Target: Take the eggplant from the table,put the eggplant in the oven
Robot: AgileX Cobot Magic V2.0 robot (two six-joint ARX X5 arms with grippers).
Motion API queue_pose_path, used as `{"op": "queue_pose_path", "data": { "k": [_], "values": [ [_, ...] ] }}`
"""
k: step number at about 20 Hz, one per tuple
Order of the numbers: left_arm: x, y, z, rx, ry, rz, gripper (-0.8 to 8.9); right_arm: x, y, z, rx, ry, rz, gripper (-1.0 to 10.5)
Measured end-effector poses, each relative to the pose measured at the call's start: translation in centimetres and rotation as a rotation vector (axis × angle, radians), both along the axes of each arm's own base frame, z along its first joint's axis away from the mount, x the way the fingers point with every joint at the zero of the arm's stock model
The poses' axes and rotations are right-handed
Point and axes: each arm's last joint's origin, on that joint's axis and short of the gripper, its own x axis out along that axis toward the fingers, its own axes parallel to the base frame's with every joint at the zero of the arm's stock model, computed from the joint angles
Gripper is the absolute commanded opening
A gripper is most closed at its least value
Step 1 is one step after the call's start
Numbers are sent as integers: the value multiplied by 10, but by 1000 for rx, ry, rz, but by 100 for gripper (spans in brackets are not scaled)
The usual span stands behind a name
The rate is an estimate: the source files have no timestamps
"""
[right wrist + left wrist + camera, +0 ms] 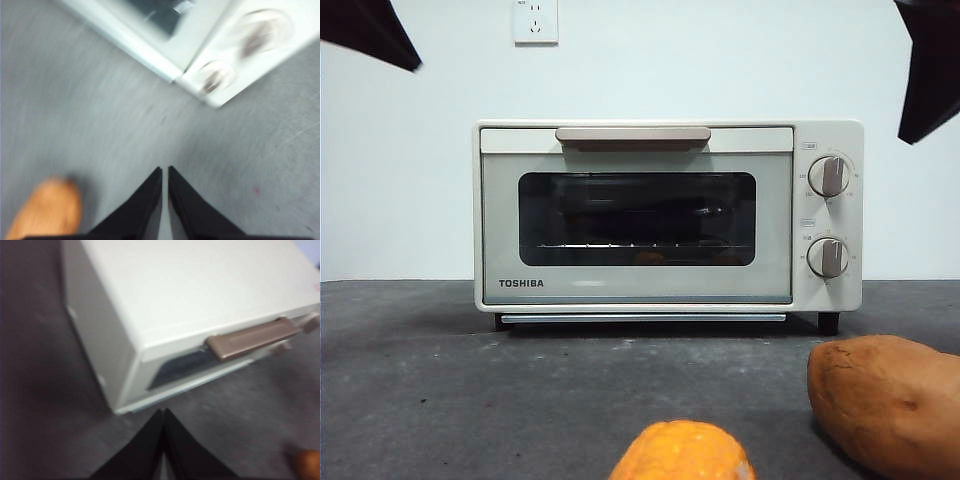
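Note:
The cream-white TOSHIBA oven [640,290] stands at the back of the dark grey table [440,400] with its door shut and its beige handle [633,134] at the top. Behind the dark glass I make out the wire rack and a dim eggplant shape. Only the front view shows the eggplant. My left gripper [164,414] hovers shut and empty above the table in front of the oven's left corner [130,390]. My right gripper [165,171] hangs shut and empty over the table near the corner with the two knobs [215,77].
A brown sweet potato [890,400] lies at the front right and an orange corn cob [682,455] at the front middle. An orange-brown vegetable [45,207] shows blurred beside my right gripper. Black arm tips [365,35] sit at both top corners.

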Motion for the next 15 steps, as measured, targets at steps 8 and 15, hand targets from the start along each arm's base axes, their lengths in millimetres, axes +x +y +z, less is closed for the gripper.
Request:
{"op": "queue_pose_path", "data": {
  "k": [8, 15],
  "values": [
    [-50, 1, -62, 66, -145, 174, 6, 33, -39, -8, 236, -174, -151, 3],
    [-75, 8, -99, -8, -169, 257, 6, 19, -45, -49, 328, -369, -136, 3]
  ]
}}
